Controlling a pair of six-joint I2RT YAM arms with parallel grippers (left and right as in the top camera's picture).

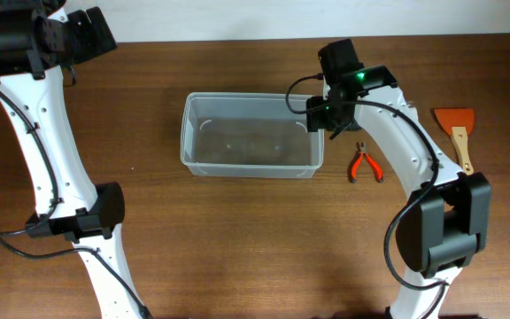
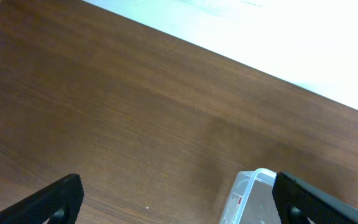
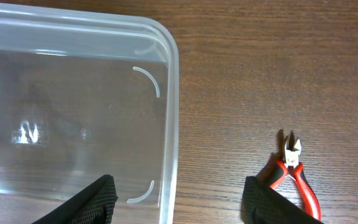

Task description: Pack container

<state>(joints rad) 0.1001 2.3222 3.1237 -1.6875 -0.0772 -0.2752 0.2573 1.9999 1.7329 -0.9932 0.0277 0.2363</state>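
Observation:
The container [image 1: 250, 171], a clear rectangular tub, stands empty at the table's middle. My right gripper [image 1: 326, 117] hovers over its right end. In the right wrist view the jaws of that gripper [image 3: 179, 200] stand open astride the tub's right rim [image 3: 171, 112], with a gap on both sides and nothing held. My left gripper [image 1: 96, 34] is far off at the table's back left. In its own view the left gripper [image 2: 179, 200] is wide open over bare wood, with one corner of the container [image 2: 247, 193] showing beside the right finger.
Red-handled pliers [image 1: 364, 166] lie on the wood just right of the tub, and they show beside my right finger in the wrist view [image 3: 297, 174]. An orange scraper with a wooden handle [image 1: 456, 128] lies at the far right. The table's back edge meets a white wall.

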